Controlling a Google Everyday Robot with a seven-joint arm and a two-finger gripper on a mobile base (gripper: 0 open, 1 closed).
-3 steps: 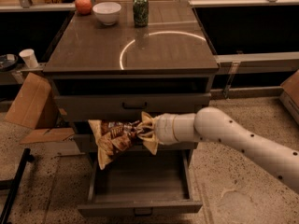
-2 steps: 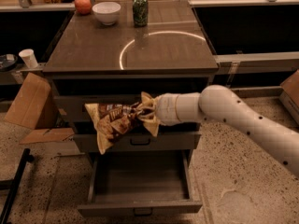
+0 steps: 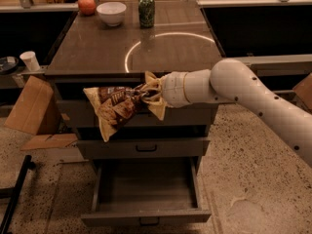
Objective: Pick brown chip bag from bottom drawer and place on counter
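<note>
The brown chip bag point(image 3: 117, 107) hangs in the air in front of the cabinet's upper drawers, just below the counter's front edge, tilted with its far end drooping left. My gripper point(image 3: 152, 97) is shut on the bag's crumpled right end; the white arm reaches in from the right. The bottom drawer point(image 3: 146, 217) is pulled open below the bag and its grey interior shows nothing inside. The counter point(image 3: 97, 48) is the glossy top with a bright ring reflection, behind and above the bag.
At the counter's back stand a white bowl point(image 3: 111, 12), a green can point(image 3: 146, 10) and a red-orange fruit point(image 3: 87, 5). Cardboard point(image 3: 30, 106) leans left of the cabinet, with a white cup point(image 3: 30, 60) above it. A dark bar point(image 3: 14, 194) lies on the floor at left.
The arm has lifted the chip bag from about middle-drawer height up to just under the counter edge, still gripped. The bottom drawer stays open.
</note>
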